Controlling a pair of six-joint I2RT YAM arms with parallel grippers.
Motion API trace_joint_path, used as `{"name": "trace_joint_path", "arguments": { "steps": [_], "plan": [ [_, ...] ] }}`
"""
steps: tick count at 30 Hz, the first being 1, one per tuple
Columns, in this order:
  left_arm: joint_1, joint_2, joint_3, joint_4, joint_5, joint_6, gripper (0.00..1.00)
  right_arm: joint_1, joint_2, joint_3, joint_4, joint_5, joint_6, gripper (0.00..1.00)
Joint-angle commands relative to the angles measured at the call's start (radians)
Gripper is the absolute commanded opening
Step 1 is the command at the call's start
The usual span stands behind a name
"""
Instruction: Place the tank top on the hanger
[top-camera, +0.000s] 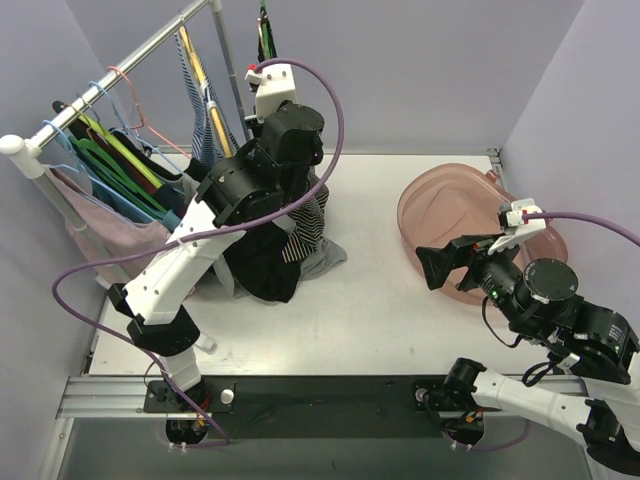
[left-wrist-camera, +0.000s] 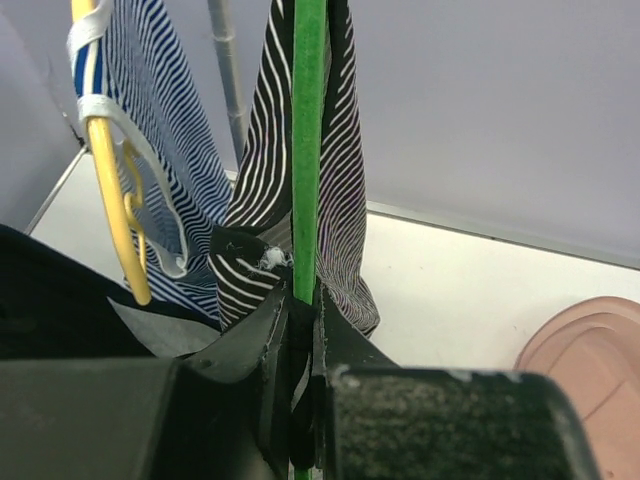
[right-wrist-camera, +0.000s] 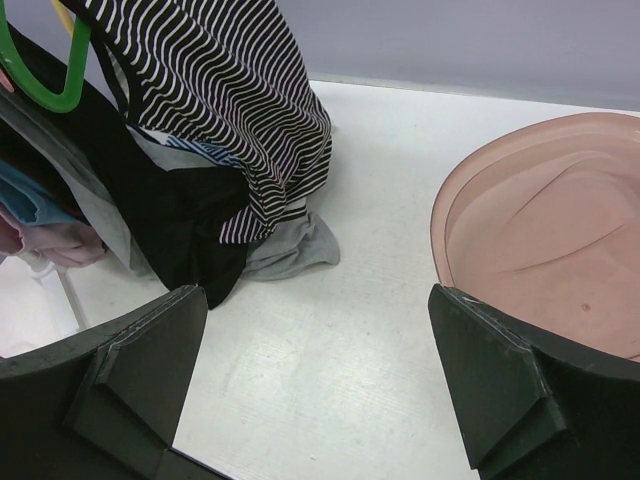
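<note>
- Tank top hangs draped around green hanger, at 9 o'clock from pink basin.
- Left gripper: nearly closed, clamping hanger's bar.
- Right gripper: jaws fully spread, holding nothing.

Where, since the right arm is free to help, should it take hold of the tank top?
Probably the tank top at its lower hanging edge, coming in from the right, low over the table. It drapes steeply from the green hanger clamped in the left tool, so that loose striped side faces the open right tool with nothing between.
</note>
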Motion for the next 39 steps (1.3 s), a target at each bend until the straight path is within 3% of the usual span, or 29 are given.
{"name": "trace_joint_path", "arguments": {
  "steps": [1, 12, 20, 26, 32, 39],
  "plan": [
    [0.011, -0.036, -0.022, 0.000, -0.112, -0.081, 0.00, 0.000, -0.005, -0.011, 0.045, 0.048, 0.002, 1.00],
    [0.106, -0.036, -0.064, -0.138, -0.083, -0.251, 0.00, 0.000, 0.000, -0.017, 0.051, 0.061, -0.007, 1.00],
    [0.160, -0.028, -0.084, -0.167, -0.074, -0.270, 0.00, 0.000, 0.001, -0.027, 0.054, 0.068, -0.007, 1.00],
    [0.232, 0.042, 0.008, -0.121, -0.017, -0.192, 0.00, 0.000, -0.003, -0.031, 0.057, 0.071, -0.014, 1.00],
    [0.261, 0.131, 0.116, -0.069, -0.040, -0.095, 0.00, 0.000, -0.009, -0.030, 0.057, 0.075, -0.021, 1.00],
    [0.281, 0.165, 0.140, 0.095, -0.089, 0.023, 0.00, -0.002, -0.005, -0.025, 0.057, 0.076, -0.035, 1.00]
  ]
}}
